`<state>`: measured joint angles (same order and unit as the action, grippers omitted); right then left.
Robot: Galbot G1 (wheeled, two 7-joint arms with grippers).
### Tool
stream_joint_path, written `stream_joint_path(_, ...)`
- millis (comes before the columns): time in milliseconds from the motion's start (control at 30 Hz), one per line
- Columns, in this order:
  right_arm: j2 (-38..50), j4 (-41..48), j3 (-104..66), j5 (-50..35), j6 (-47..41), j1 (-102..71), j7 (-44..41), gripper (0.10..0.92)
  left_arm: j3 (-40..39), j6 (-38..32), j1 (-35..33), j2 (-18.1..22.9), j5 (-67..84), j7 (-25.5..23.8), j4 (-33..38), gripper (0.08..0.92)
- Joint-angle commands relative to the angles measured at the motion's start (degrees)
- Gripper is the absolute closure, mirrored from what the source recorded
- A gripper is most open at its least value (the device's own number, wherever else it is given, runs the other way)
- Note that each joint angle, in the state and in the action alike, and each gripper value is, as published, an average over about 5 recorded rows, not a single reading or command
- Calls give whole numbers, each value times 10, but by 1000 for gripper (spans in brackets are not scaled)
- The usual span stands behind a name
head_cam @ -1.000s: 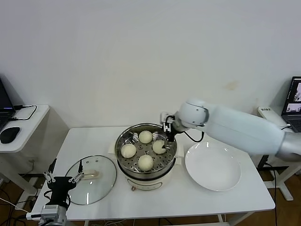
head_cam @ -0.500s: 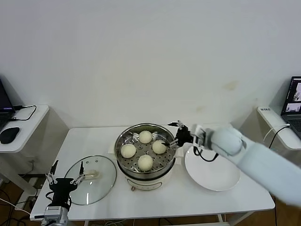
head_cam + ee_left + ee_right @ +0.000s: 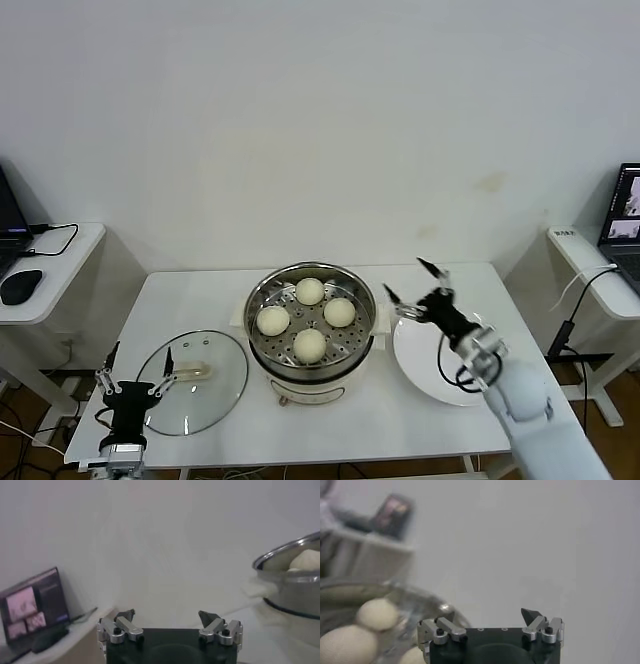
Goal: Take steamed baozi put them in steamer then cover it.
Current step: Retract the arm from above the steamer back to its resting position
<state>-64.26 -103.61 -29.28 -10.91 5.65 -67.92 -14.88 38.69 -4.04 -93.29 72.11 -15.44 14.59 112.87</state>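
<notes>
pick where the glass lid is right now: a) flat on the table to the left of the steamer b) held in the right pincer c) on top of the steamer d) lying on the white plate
a: the glass lid lies flat on the table left of the steamer, which stands uncovered with all four baozi inside; the right pincer is open and empty above the plate, and the left pincer is open by the lid's near edge.

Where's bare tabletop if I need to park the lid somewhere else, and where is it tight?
The white plate is bare, and there is open table behind the glass lid and a front strip below the steamer. It is tight between steamer and plate, where the open right gripper hovers. The left gripper sits open at the lid's front-left edge.
</notes>
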Motion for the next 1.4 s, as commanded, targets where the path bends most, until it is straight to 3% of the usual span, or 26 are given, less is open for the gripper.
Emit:
stream_joint_path(33,-180,-12,-222,66,81,-184,35,203,51,-64,5,-25,-375,16,-110,177)
stream_joint_path(300,-177,9,-280,51,80,-205,59,203,38,-83,-10,-68,-494,32,-179,177)
stream_joint_path(633,-189,14,-293,57,86,-209,61,203,-5,-79,19,-67,-512,32,-198,177)
stream_joint_path(1400,-206,14,-282,65,100,-229,51,203,-75,-54,188,-78,-495,4,-281,177)
